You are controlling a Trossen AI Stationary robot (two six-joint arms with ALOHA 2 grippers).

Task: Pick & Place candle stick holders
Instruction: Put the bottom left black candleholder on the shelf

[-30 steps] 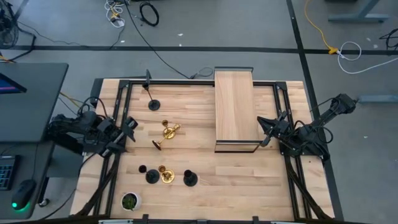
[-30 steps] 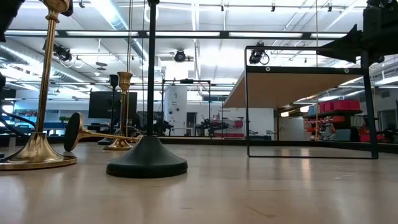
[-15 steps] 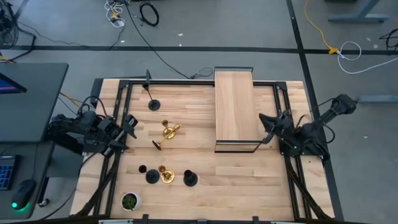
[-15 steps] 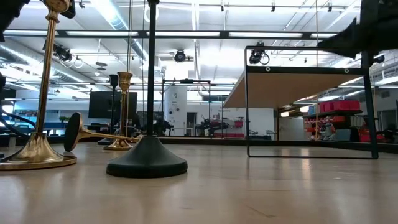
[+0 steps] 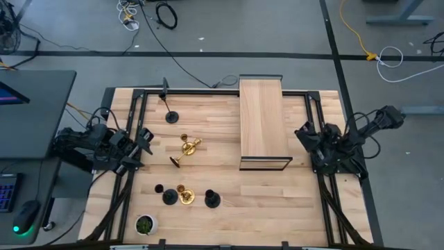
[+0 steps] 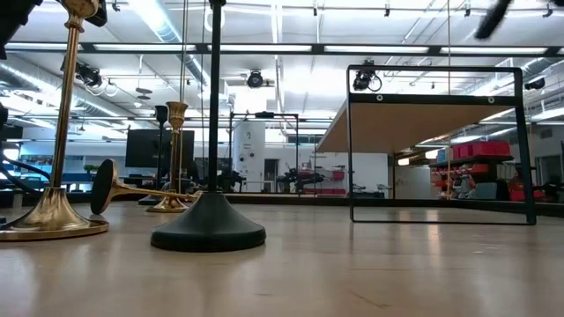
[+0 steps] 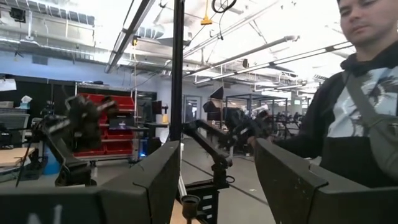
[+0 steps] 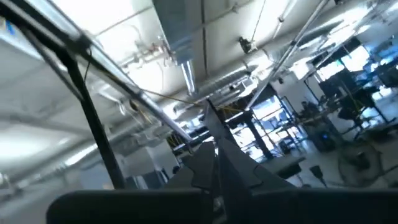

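Observation:
Several candlesticks are on the wooden table [image 5: 229, 222]. A black one [image 5: 170, 115] stands on its base at the far left. A gold one [image 5: 189, 146] is near the middle, and another gold one [image 5: 176, 161] lies on its side. Two black ones [image 5: 170, 197] [image 5: 212, 200] and a gold one [image 5: 185, 196] stand near the front; the low view shows the gold [image 6: 62, 123] and a black one [image 6: 211, 132] upright. My left gripper [image 5: 143, 142] is open and empty at the left edge. My right gripper [image 5: 303, 132] is shut and empty at the right edge.
A wooden shelf on a black frame [image 5: 262, 118] stands at the far middle of the table; it also shows in the low view [image 6: 441, 114]. A small green plant pot [image 5: 144, 224] sits at the front left corner. A person [image 7: 360, 93] shows beyond the table in the left wrist view.
My right gripper has drawn back from the shelf's near corner toward the table's right edge and has risen, nearly leaving the top of the low view.

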